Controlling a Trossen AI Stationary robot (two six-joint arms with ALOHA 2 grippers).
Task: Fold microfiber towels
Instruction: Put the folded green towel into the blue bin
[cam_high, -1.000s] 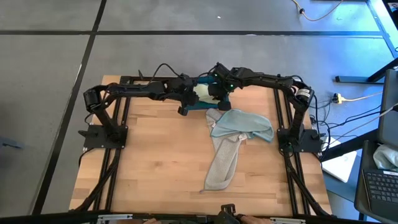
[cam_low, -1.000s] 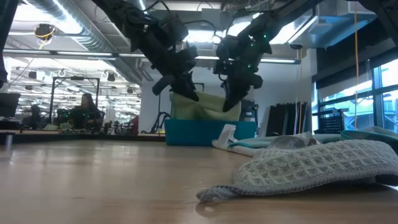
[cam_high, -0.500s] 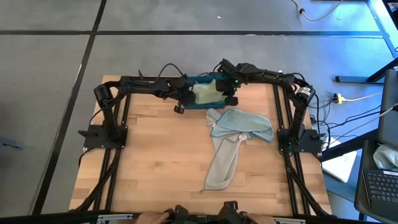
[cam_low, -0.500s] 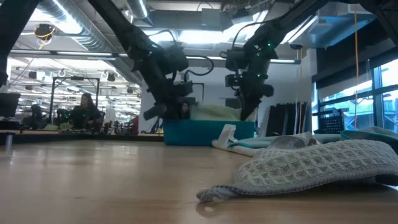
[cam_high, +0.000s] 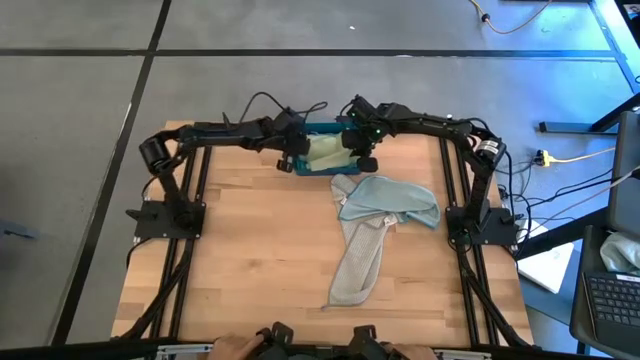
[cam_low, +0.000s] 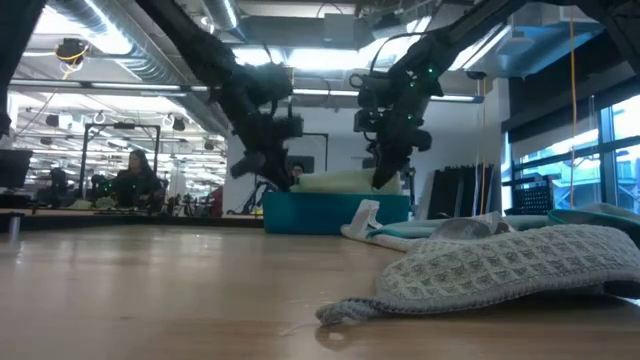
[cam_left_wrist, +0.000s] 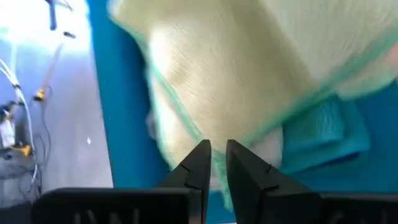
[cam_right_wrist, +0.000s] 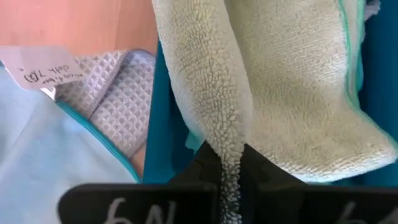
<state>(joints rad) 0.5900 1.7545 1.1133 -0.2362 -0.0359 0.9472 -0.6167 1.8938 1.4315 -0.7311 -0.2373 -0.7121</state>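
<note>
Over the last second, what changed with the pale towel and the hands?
The left arm lowered the pale green towel into the bin. The left hand let go; the right hand still pinches it. The towels on the table stayed put.

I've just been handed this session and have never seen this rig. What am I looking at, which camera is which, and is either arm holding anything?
Two dark robot arms work at a wooden table. One camera looks straight down, one sits at table-top height, and one rides on each wrist. At the far edge stands a teal-blue bin with a pale green towel in it. The right gripper is shut on that towel's edge. The left gripper hangs over the same towel, its fingers nearly together and gripping nothing that I can see. Nearer you, a pale blue towel lies crumpled beside a grey-beige waffle towel, both unfolded.
</note>
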